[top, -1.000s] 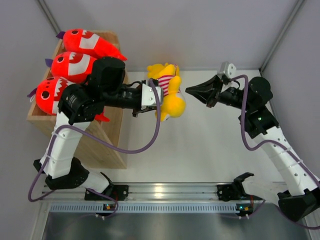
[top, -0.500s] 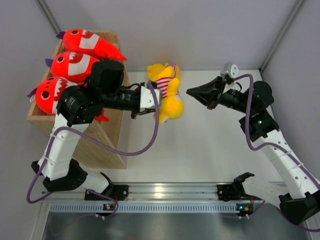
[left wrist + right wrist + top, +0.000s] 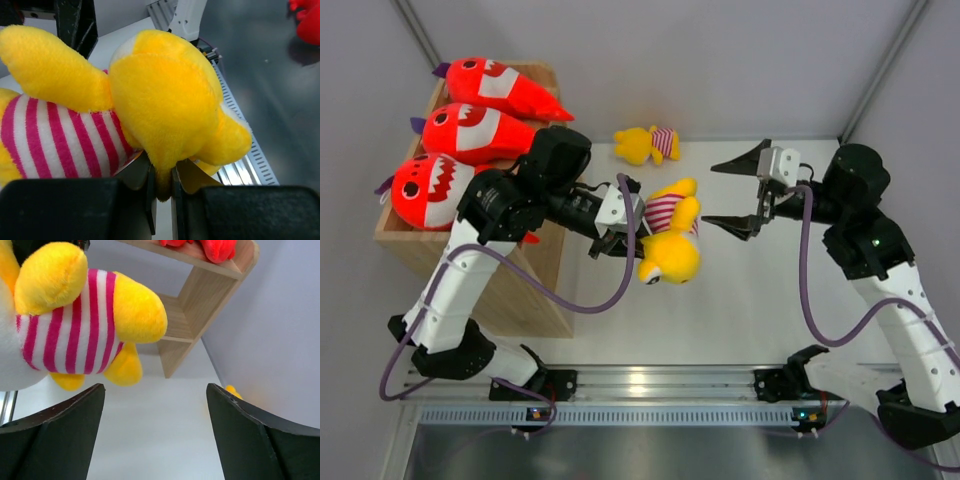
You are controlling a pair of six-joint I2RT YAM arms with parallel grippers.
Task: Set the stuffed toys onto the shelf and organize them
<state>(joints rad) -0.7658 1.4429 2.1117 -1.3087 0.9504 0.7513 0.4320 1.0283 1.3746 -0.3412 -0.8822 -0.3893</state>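
The white bench (image 3: 740, 330) carries the light wooden shelf (image 3: 535, 300), which stands against its left side. Three red sharks lie side by side in the shelf's rimmed top. The far shark (image 3: 500, 87) is at the back end, the middle shark (image 3: 470, 132) is beside it, and the near shark (image 3: 425, 185) is at the front end, its white teeth showing.

Just right of the shelf, a yellow toy (image 3: 668, 235) with a red-and-white striped body hangs in the air, head toward the near side. The left hand (image 3: 625, 225) reaches out from over the shelf and is clamped on it. The left wrist view shows both fingers pinching a fold of yellow plush.

Farther right of the shelf than that toy, the right hand (image 3: 735, 193) faces it with its fingers spread wide apart, touching nothing.

A second yellow toy (image 3: 645, 145), also striped, lies on the bench to the right of the shelf's back end, apart from it.
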